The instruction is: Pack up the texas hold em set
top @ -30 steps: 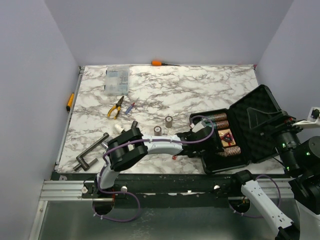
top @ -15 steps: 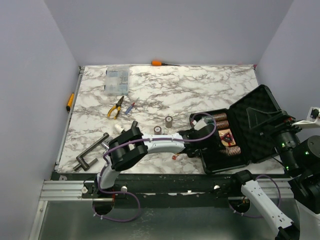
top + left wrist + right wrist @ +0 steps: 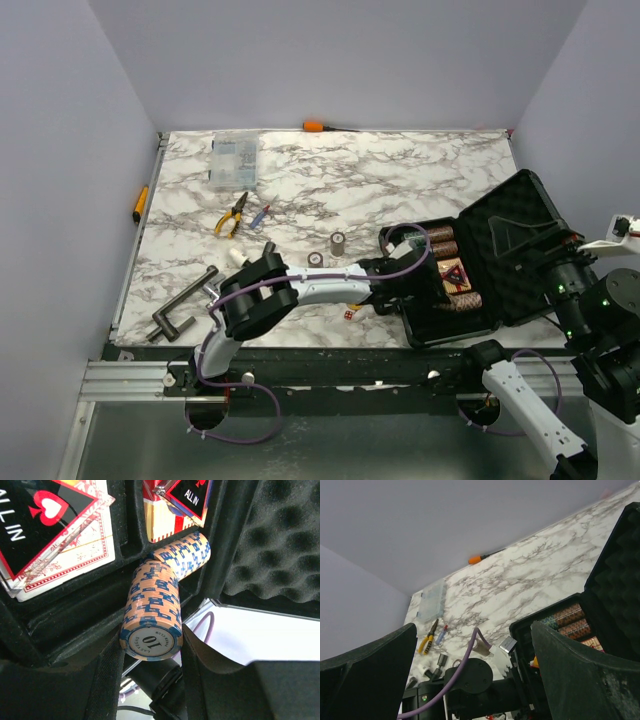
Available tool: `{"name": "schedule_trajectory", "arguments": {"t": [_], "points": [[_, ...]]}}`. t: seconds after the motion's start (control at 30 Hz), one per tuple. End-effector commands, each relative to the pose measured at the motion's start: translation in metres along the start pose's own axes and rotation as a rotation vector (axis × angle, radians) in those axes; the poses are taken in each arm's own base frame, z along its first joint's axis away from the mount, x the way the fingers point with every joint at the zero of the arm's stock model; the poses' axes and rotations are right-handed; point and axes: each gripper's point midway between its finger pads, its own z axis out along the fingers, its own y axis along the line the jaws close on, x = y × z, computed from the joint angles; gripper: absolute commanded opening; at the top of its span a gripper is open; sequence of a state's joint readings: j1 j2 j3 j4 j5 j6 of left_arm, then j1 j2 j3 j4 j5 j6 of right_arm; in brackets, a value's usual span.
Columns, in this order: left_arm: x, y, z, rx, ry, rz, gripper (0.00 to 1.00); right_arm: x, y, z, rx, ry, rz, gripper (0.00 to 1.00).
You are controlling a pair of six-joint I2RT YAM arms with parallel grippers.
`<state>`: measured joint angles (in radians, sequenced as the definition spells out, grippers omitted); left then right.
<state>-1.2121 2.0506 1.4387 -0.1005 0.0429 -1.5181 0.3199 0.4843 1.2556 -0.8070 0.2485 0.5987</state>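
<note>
Partly packed: black foam-lined hard case [image 3: 505, 250] lies open at 4 o'clock on marble worktop [image 3: 400, 170] with card decks [image 3: 455, 275] seated, left end effector [image 3: 152, 650] clamped on orange-and-blue chip stack [image 3: 152, 605] at its slot, right end effector [image 3: 474, 626] spread wide and empty; two brown chip stacks [image 3: 340, 243] and red dice [image 3: 348, 314] at the case's 9 o'clock are left to pack.

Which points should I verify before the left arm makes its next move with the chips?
1. Left gripper clamps the held chip stack: ok.
2. Case lid open: ok.
3. Held chip stack roughly in line with the lying chip stack in the slot: ok.
4. Held chip stack fully seated in the slot: cannot tell.
5. Right gripper open, outside the case: ok.
6. Everything packed: not ok; tall loose stack, short loose stack and red die lie outside the case.
</note>
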Motion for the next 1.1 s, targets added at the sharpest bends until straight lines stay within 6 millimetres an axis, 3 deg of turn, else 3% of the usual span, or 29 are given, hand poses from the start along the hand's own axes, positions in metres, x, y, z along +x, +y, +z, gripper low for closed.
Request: {"name": "schedule_trajectory", "arguments": {"t": [0.0,0.07,0.17,0.23,0.4,0.57,0.7,0.87,1.07], "points": [[0.014,-0.006,0.001,-0.006,0.104,-0.012,0.47,-0.004,0.001,-0.005,-0.015,-0.027,0.030,1.00],[0.017,-0.006,0.000,-0.020,0.153,-0.020,0.53,-0.003,0.001,-0.005,-0.014,-0.022,0.036,1.00],[0.017,-0.006,-0.004,-0.028,0.165,-0.007,0.73,0.001,0.001,-0.006,-0.013,-0.008,0.051,1.00],[0.018,-0.007,-0.007,-0.025,0.178,-0.003,0.81,0.004,0.001,-0.006,-0.017,0.002,0.059,1.00],[0.017,-0.013,-0.020,0.000,0.195,0.026,0.83,0.006,0.003,-0.004,-0.023,0.009,0.078,1.00],[0.018,-0.046,-0.046,0.099,0.209,0.098,0.83,0.004,0.004,-0.003,-0.021,0.009,0.077,1.00],[0.020,-0.059,-0.070,0.145,0.209,0.141,0.83,0.001,0.005,-0.003,-0.015,0.005,0.070,1.00],[0.002,-0.056,-0.107,0.151,0.105,0.208,0.82,0.005,0.001,-0.002,0.023,0.048,0.054,1.00],[-0.033,-0.026,-0.151,0.086,-0.038,0.276,0.80,0.034,-0.015,0.006,0.119,0.188,0.022,1.00]]}}
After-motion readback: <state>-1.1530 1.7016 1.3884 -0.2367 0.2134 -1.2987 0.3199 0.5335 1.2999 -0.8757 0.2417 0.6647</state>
